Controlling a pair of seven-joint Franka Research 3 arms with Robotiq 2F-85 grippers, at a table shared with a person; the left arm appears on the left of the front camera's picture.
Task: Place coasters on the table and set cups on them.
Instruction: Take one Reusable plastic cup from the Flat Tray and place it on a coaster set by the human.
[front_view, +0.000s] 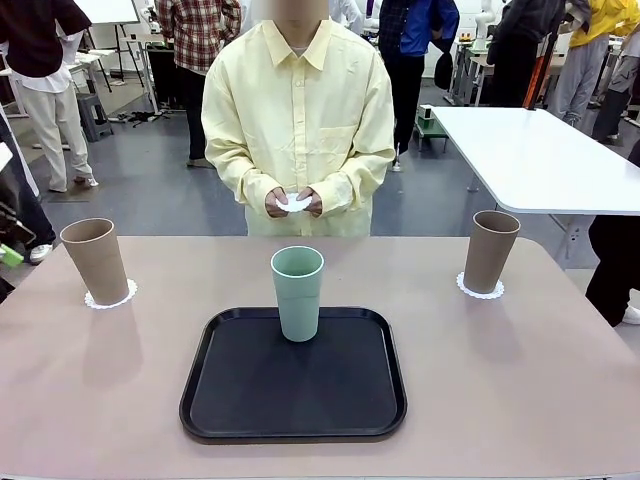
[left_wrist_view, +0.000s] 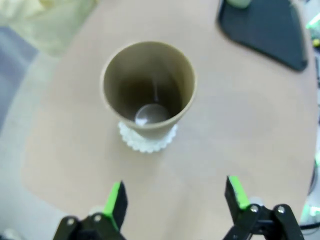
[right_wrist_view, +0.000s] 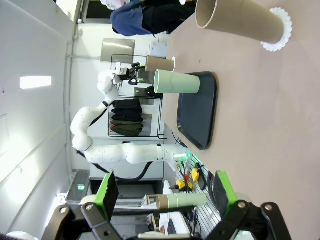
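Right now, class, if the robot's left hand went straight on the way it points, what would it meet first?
Probably the taupe cup standing on its lacy coaster. It sits ahead of the open left hand, slightly off-centre, and depth is hard to judge.

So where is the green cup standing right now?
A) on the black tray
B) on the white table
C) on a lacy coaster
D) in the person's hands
A: the mint-green cup stands upright on the black tray, with nothing lacy under its base.
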